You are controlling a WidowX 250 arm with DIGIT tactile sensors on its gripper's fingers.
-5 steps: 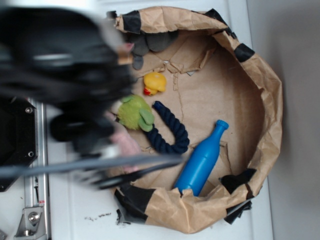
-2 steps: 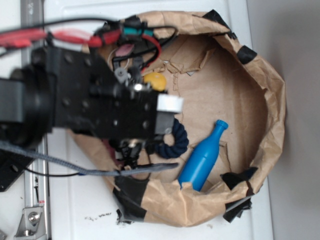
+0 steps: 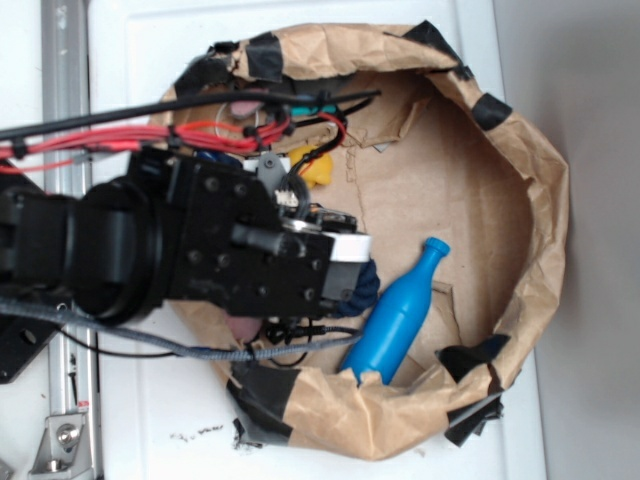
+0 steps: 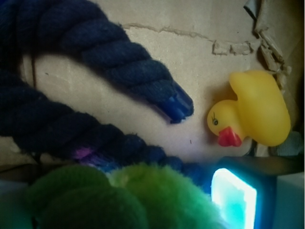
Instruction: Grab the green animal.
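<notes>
The green animal (image 4: 128, 198) fills the wrist view's lower edge, touching the dark blue rope (image 4: 86, 105); a yellow duck (image 4: 252, 112) sits apart. The gripper is hidden; I cannot tell its opening.

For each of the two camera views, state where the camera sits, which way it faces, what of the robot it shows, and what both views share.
Exterior: overhead, looking straight down on the brown paper-lined bin; the black robot arm covers its left half.
Wrist: mounted on the arm, low, facing the bin floor; fuzzy lime-green plush animal fills the bottom; a gripper part may show bottom right.
Shared: yellow rubber duck, dark-blue rope.
</notes>
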